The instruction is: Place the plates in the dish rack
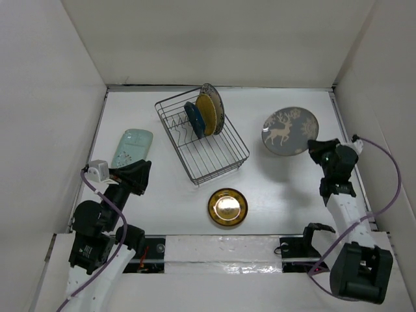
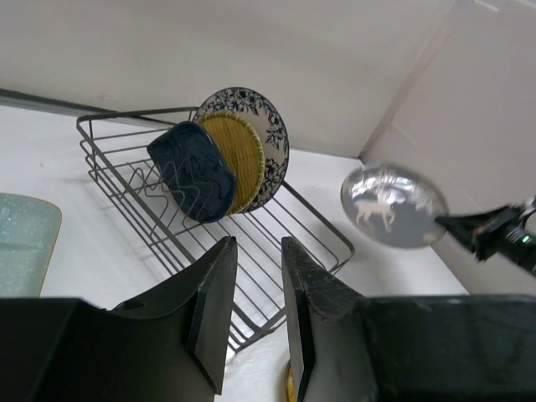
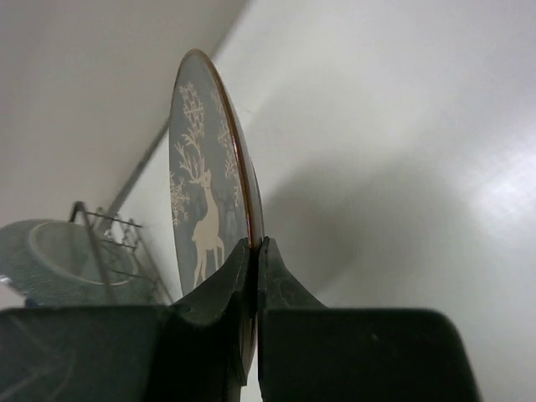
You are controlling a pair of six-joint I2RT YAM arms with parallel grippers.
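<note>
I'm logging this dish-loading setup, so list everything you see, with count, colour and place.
wire dish rack: one, grey, mid-table
floral-rimmed plate: one, white and blue, rearmost in rack
woven-look plate: one, yellow, middle in rack
leaf-shaped plate: one, navy, front in rack
shiny plate: one, gold, flat, near side of rack
oblong dish: one, pale mint, flat, left of rack
deer-motif plate: one, grey and white, right of rack, gripped
table: one, white
left gripper: black, open, empty
right gripper: black, shut on deer-motif plate's rim

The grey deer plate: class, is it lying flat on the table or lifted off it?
Lifted. The right gripper is shut on the grey deer plate at its rim, holding it face up, clear of the table.
</note>
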